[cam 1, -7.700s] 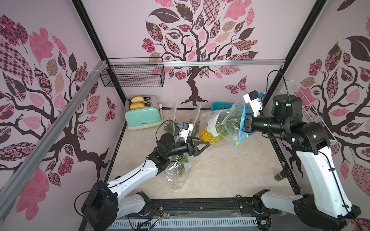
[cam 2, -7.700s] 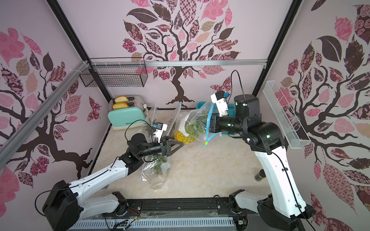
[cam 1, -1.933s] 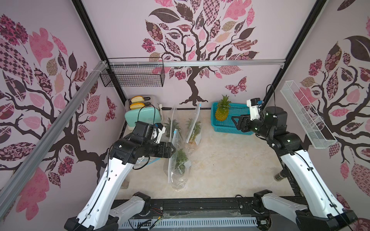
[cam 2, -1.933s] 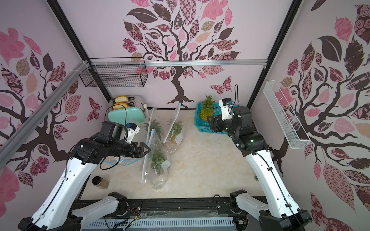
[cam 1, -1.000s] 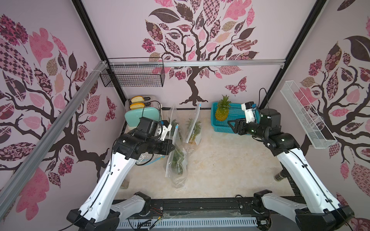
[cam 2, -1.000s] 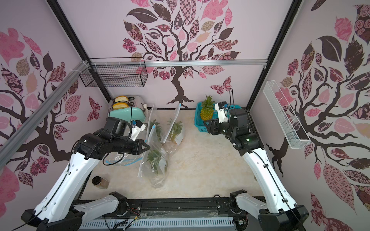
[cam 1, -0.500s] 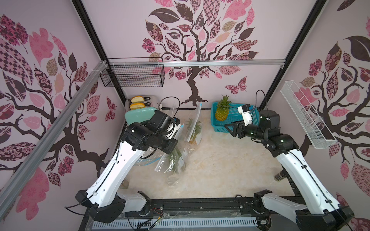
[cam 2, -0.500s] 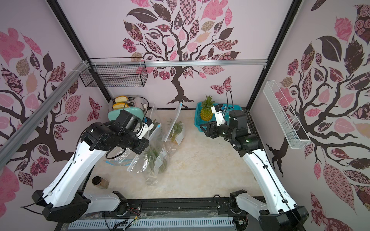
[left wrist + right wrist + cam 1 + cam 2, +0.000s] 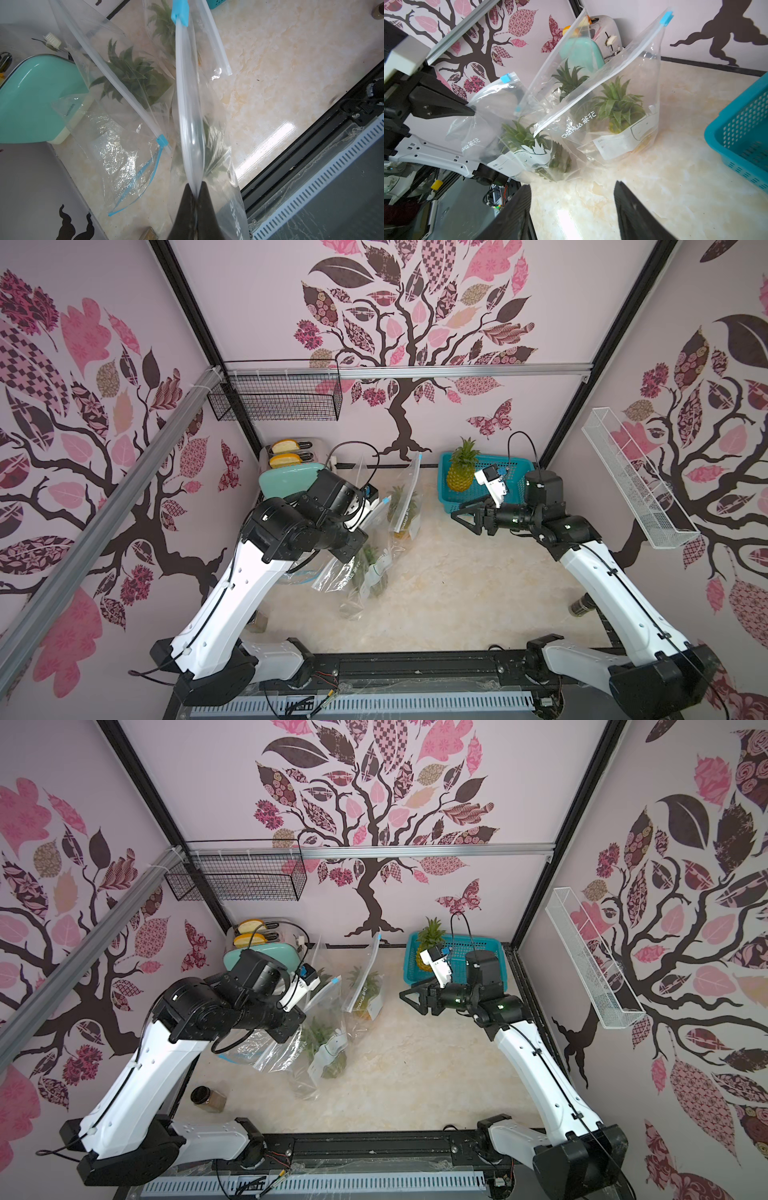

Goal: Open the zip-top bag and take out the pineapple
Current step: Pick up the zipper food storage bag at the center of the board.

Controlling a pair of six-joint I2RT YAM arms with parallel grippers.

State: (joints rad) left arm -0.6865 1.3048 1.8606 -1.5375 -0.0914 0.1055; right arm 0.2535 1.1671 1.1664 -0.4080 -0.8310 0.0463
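Since a second ago my left claw (image 9: 195, 192) has hauled the bag (image 9: 483, 133) sideways by its top edge, so it slants near the toaster (image 9: 282, 483). That claw is pinched tight on the plastic. The pineapple (image 9: 529, 141) sits inside, low on the table (image 9: 675, 166), just beside the other bags (image 9: 623, 108). My right claw (image 9: 572, 185) hangs spread and empty near the basket (image 9: 741, 133).
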